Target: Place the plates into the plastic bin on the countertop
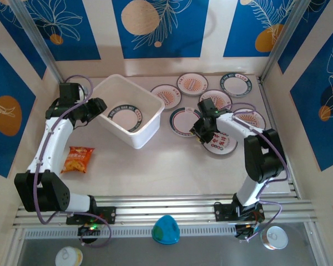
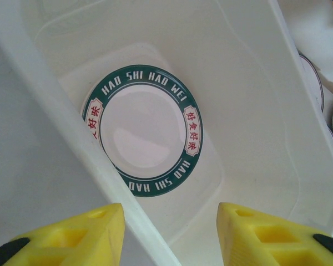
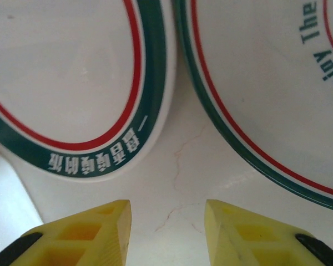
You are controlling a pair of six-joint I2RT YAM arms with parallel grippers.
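Nearest you, aluminium rails (image 1: 183, 210) edge the pale beige bench (image 1: 155, 172). In front of the rails a teal dome-shaped object (image 1: 165, 230) sits on a grey strip.

An orange snack packet (image 1: 77, 159) lies on the near left of the bench.

Right of centre, your right claw (image 1: 202, 132) points down with its yellow fingers (image 3: 89, 230) released and nothing between them. Below it is bare bench, in the gap between two green-rimmed plates (image 3: 72, 83).

Left of centre stands the plastic bin (image 1: 140, 88), turned at an angle. One green-rimmed plate (image 1: 125, 117) lies flat on its floor.

Your left claw (image 1: 97, 105) hangs over the bin's left rim, released, with the rim running under the gap between its fingers.

The other plates (image 1: 192, 83) are spread flat across the far right of the bench.

Blue and cream walls (image 1: 155, 27) with leaf and orange-circle patterns close in the left, far and right sides.
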